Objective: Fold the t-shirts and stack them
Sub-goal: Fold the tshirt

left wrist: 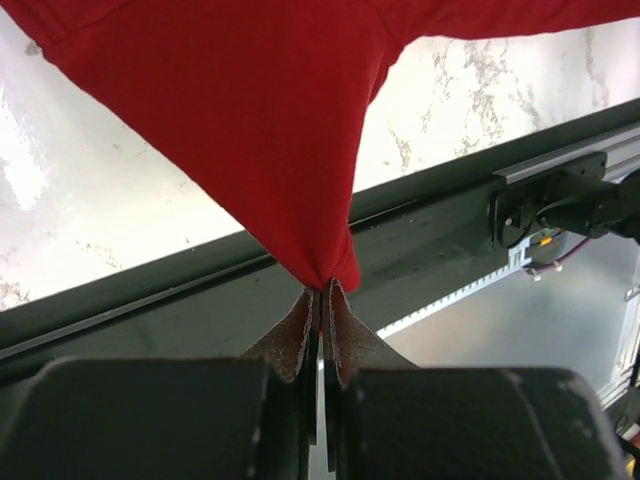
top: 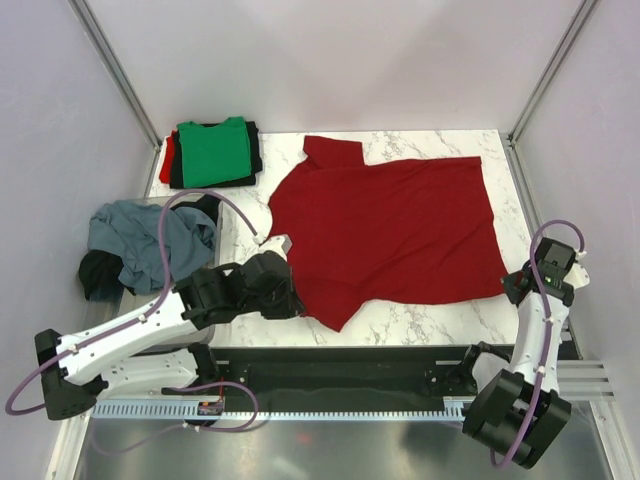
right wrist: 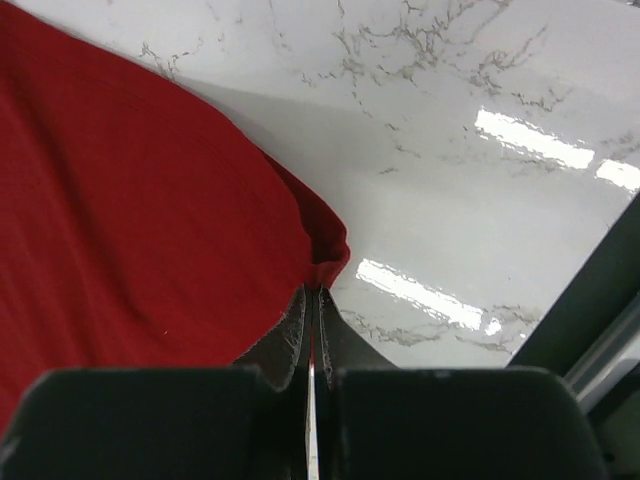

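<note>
The dark red t-shirt lies spread over the middle of the marble table. My left gripper is shut on its near-left sleeve; in the left wrist view the red cloth fans out from the pinched tips. My right gripper is shut on the shirt's near-right hem corner; it also shows in the right wrist view with the cloth. A folded bright green t-shirt lies on folded black and red ones at the back left. A crumpled grey-blue t-shirt lies at the left.
A clear plastic tub holds the grey-blue shirt and a black garment at the table's left edge. A dark rail runs along the near edge. Frame posts stand at the back corners.
</note>
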`<state>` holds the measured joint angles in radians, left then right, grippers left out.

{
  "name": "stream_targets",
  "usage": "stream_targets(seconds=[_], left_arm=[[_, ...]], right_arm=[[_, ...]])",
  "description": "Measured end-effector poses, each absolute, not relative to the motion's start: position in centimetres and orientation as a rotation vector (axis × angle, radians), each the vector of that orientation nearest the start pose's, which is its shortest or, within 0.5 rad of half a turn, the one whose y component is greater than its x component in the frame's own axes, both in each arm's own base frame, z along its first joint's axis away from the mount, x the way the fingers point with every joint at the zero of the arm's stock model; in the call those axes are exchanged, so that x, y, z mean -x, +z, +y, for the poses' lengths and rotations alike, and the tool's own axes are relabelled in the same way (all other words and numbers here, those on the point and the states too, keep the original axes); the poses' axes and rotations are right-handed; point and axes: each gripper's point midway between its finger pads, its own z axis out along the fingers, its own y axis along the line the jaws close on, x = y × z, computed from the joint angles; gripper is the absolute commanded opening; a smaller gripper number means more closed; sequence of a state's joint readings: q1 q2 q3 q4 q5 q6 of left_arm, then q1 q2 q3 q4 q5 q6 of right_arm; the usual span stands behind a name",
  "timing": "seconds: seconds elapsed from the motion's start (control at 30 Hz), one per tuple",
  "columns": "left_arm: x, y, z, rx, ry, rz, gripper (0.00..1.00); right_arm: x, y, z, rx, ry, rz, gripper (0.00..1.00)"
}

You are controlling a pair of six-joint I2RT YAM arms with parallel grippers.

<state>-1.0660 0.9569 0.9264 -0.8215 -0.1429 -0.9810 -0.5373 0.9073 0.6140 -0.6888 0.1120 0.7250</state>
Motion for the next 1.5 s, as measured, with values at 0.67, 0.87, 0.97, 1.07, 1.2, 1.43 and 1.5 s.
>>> stream_targets(seconds=[0.67, 0.87, 0.97, 1.07, 1.2, 1.43, 1.5], left_arm=[[-21.8, 19.8, -20.2, -0.081, -0.327, 2.511, 0.02], [-26.7, 19.2, -19.4, -0.105, -0.253, 2.522, 0.02], [-29.8, 19.1, -19.7, -0.138, -0.231, 2.519, 0.02], [-31.6, 18.6, -19.7, -0.153, -0.210, 2.526, 0.02], [-34.5, 17.6, -19.8, -0.175, -0.184, 2.538, 0.02], [-39.1, 16.2, -19.2, -0.187, -0.150, 2.553, 0.02], [-39.9, 16.1, -19.2, -0.189, -0.149, 2.553, 0.02]], right_arm=[[-25.4, 13.1, -11.2, -1.473, 0.023, 2.105, 0.00], [-29.0, 14.0, -11.2, -1.414, 0.060, 2.112, 0.00], [-30.8, 13.3, -10.7, -1.382, 0.076, 2.148, 0.00], [-32.4, 12.2, -9.7, -1.345, 0.082, 2.206, 0.00], [-34.1, 11.1, -8.9, -1.308, 0.074, 2.249, 0.00], [-36.2, 10.4, -10.5, -1.318, -0.001, 2.243, 0.00], [-36.9, 10.4, -10.9, -1.321, -0.014, 2.237, 0.00]])
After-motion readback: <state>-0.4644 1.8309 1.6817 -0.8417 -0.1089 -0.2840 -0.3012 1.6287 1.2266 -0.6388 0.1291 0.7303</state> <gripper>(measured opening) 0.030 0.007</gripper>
